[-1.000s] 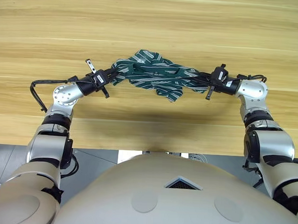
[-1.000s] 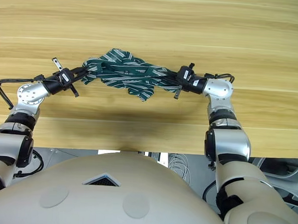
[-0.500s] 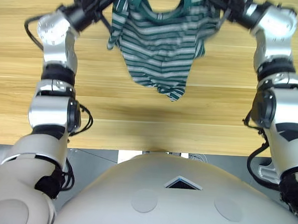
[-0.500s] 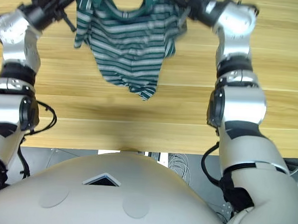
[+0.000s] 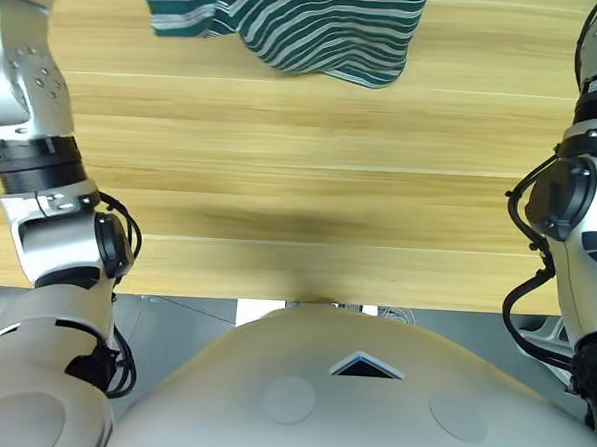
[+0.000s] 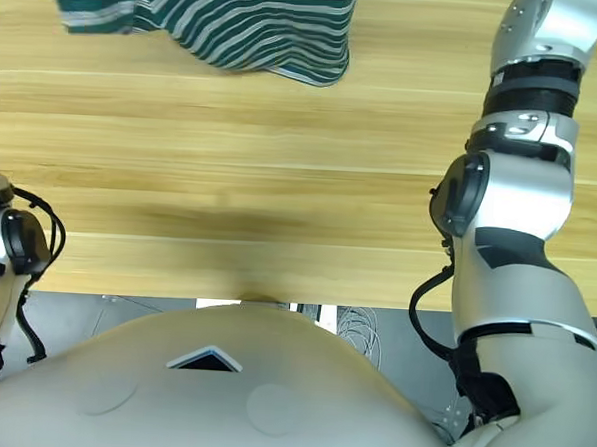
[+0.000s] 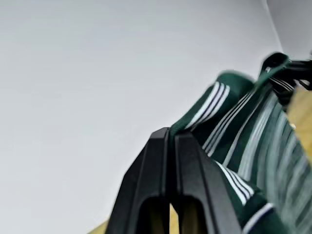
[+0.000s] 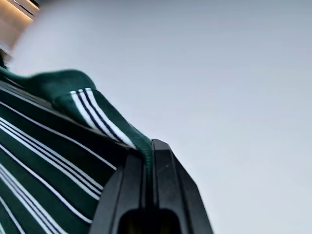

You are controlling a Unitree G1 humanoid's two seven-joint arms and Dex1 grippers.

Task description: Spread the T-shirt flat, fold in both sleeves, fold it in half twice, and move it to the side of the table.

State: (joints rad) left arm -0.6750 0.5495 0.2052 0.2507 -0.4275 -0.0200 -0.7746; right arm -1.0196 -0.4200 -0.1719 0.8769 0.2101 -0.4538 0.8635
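Observation:
The green T-shirt [image 5: 309, 29] with white stripes hangs in the air above the wooden table [image 5: 300, 194]; its lower hem and one sleeve show at the top of the eye views. In the left wrist view, my left gripper [image 7: 170, 141] is shut on a fold of the T-shirt [image 7: 234, 131], high up against a pale wall. In the right wrist view, my right gripper [image 8: 146, 151] is shut on another fold of the T-shirt [image 8: 53, 146]. Both arms rise at the sides of the eye views, left arm [image 5: 34, 120] and right arm [image 6: 523, 145].
The table's front edge [image 5: 295, 298] runs just ahead of me, with dark floor and cables below it. A soft shadow [image 5: 288, 228] lies on the wood under the raised shirt.
Both arms have lifted the T-shirt from a bunched strip low over the table to high in the air. It has unrolled and hangs down, and the grippers have left the eye views.

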